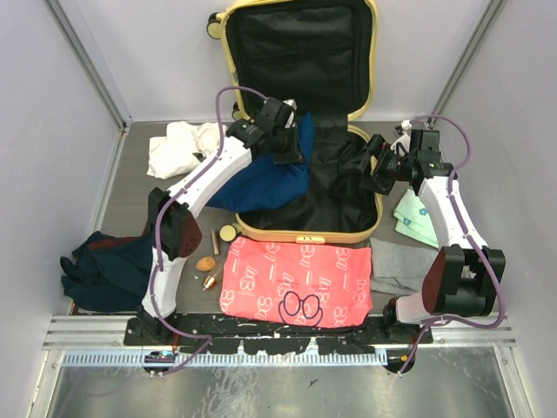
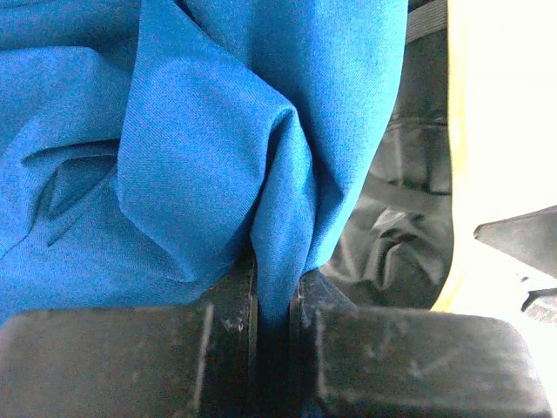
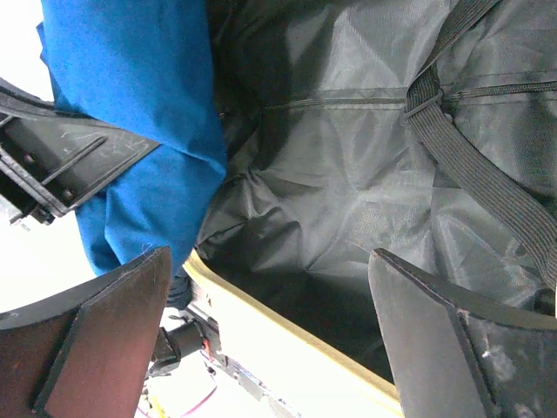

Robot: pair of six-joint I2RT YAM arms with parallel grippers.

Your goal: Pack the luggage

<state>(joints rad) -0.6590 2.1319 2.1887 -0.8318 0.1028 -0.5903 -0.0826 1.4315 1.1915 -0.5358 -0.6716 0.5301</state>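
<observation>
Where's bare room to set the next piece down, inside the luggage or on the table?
Free: the black lining in the luggage's right half, between the blue garment and right wall; a strip of table between white cloth and dark clothes. Crowded: the front edge, under red patterned cloth and grey cloth.

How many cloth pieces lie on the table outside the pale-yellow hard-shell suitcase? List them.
5: crumpled white cloth back left; dark navy heap near left; coral patterned sheet front; grey cloth and mint folded cloth right. The heap may hide more.
</observation>
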